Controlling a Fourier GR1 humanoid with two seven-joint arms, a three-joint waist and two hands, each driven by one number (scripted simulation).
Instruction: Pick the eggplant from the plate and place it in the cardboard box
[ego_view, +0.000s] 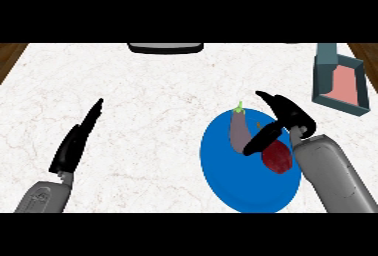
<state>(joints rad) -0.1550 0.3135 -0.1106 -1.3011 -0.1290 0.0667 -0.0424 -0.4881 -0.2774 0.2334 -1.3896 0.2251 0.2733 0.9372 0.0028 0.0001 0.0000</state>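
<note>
The eggplant (238, 129), dull purple with a green stem, lies on the left part of a blue plate (229, 180) at the right of the counter. My right hand (294, 120) hovers over the plate, open, with its fingers straight and pointing up-left and its thumb stretched down-left across the eggplant's lower end. The eggplant sits just left of the gap between thumb and fingers; I cannot tell whether they touch. The box (341, 80), teal-grey walls with a pinkish inside, stands at the far right edge. At the left, my left hand (76, 142) rests open, fingers up.
A dark red round thing (277, 159) lies on the plate just right of the thumb. A dark, flat object (166, 48) sits at the counter's far edge. Wooden floor shows beyond the counter's two far corners.
</note>
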